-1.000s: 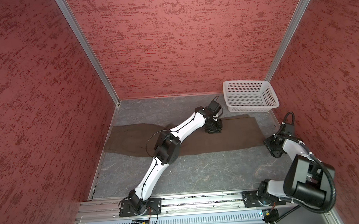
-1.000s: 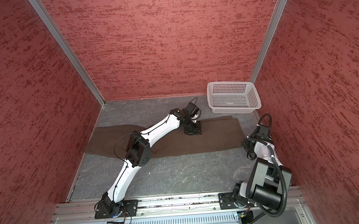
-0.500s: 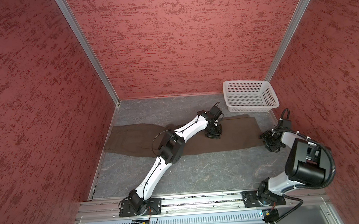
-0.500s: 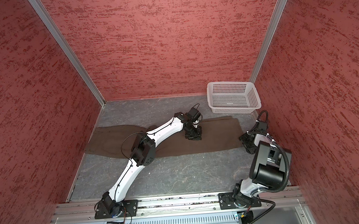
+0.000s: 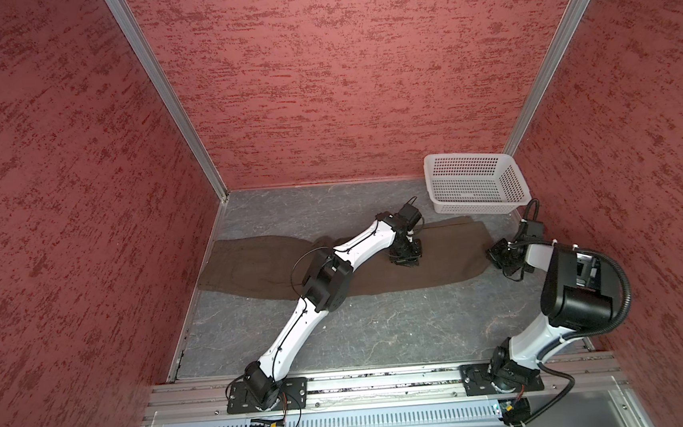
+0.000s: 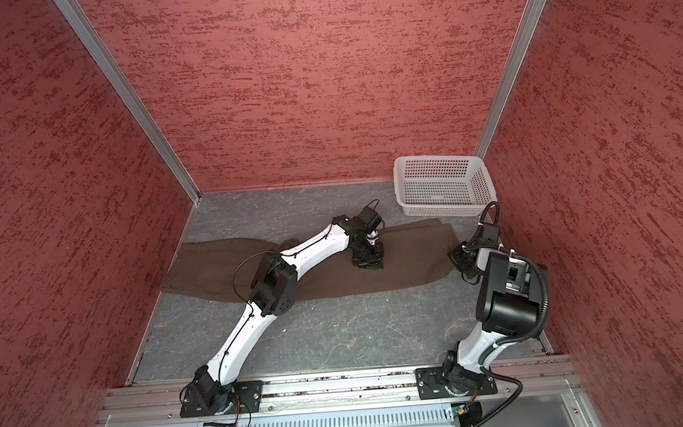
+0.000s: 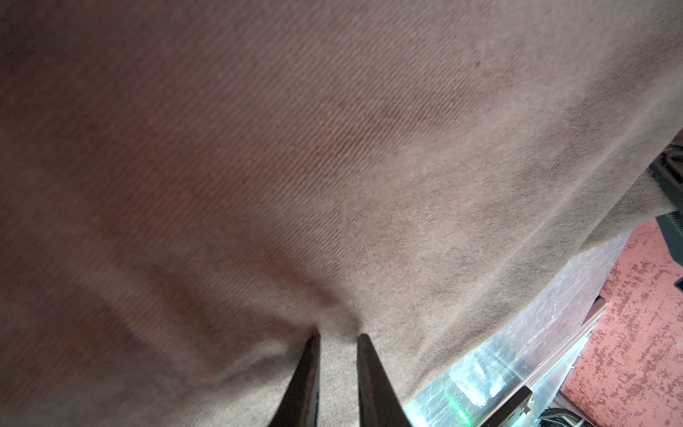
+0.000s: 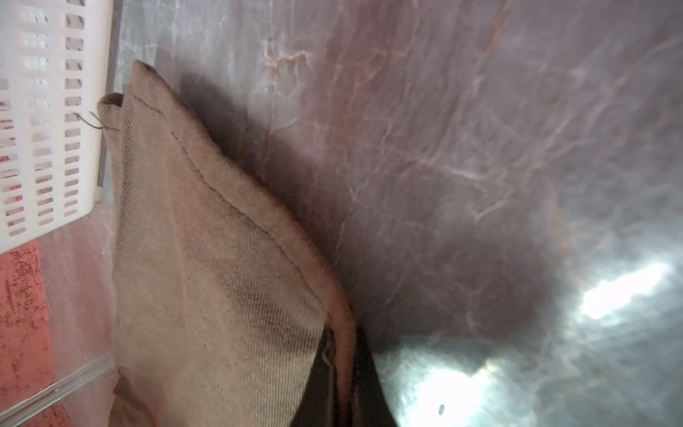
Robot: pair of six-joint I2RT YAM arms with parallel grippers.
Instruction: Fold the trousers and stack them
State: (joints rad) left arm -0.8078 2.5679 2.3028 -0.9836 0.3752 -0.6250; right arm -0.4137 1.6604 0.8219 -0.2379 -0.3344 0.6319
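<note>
R gripper [image 8: 345, 332] has come in and now clamps the hem of the trousers [image 5: 260, 266], L gripper [image 7: 338, 334] rests on the cloth mid-leg, jaws nearly closed, garment lying long & flat between both, so, by my read, crosswise folds & stacking remain.

No writing, label or number is readable anywhere.

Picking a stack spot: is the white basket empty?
Empty. In both top views the white perforated basket shows only its bare mesh bottom; the brown trousers lie outside it on the table.
</note>
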